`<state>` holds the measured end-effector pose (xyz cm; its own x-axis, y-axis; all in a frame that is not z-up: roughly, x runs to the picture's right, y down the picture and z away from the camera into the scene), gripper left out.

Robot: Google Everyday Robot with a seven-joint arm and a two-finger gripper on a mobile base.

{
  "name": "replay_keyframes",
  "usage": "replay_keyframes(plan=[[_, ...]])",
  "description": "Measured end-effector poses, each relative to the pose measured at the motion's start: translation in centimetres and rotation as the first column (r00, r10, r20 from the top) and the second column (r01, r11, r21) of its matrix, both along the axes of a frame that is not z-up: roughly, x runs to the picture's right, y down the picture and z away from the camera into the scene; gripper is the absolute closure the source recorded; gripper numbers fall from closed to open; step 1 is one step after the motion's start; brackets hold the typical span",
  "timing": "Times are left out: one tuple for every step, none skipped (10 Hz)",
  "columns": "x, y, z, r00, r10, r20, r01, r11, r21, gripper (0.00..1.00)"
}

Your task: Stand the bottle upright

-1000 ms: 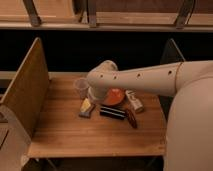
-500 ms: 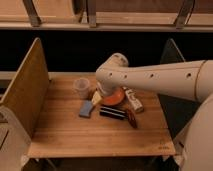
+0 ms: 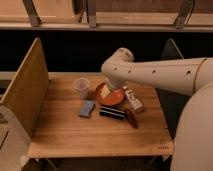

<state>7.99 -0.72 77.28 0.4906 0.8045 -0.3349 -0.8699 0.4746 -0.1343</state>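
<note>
**While the bottle (image 3: 133,99) lies flat, the gripper (image 3: 104,91) hangs open over the plate (image 3: 116,99)**

On the left part of the table (image 3: 65,135), a translucent cup (image 3: 81,86) stands upright, with a blue sponge (image 3: 86,108) just before it. Next comes the orange plate, beneath the gripper (unclenched, holding nothing). A dark flat packet (image 3: 112,112) lies before the plate. Just right of the plate, the bottle rests on its side, apart from the gripper. The white arm (image 3: 160,75) enters from the right.
</note>
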Motion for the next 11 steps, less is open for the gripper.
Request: replay_keyframes(plan=[[1.5, -1.0, 0.9, 1.0, 0.005, -0.025, -0.005, 0.9999, 0.009, 0.2], [2.9, -2.1, 2.1, 0.999, 0.025, -0.046, -0.025, 0.9995, 0.02, 0.2], [4.1, -2.7, 3.2, 0.997, 0.058, -0.058, -0.056, 0.9981, 0.026, 0.2], [4.8, -3.0, 3.6, 0.995, 0.075, -0.064, -0.073, 0.9969, 0.03, 0.2], [5.0, -3.1, 3.6, 0.995, 0.078, -0.065, -0.076, 0.9966, 0.031, 0.2], [4.7, -3.1, 3.6, 0.995, 0.075, -0.062, -0.073, 0.9968, 0.031, 0.2], [4.6, -3.1, 3.6, 0.995, 0.074, -0.061, -0.072, 0.9969, 0.03, 0.2], [4.7, -3.0, 3.7, 0.995, 0.076, -0.062, -0.074, 0.9969, 0.028, 0.2], [5.4, -2.8, 4.4, 0.991, 0.103, -0.082, -0.102, 0.9947, 0.015, 0.2], [7.0, -2.5, 5.5, 0.983, 0.14, -0.122, -0.141, 0.9899, -0.002, 0.2], [9.2, -2.4, 6.7, 0.97, 0.175, -0.169, -0.181, 0.9833, -0.018, 0.2]])
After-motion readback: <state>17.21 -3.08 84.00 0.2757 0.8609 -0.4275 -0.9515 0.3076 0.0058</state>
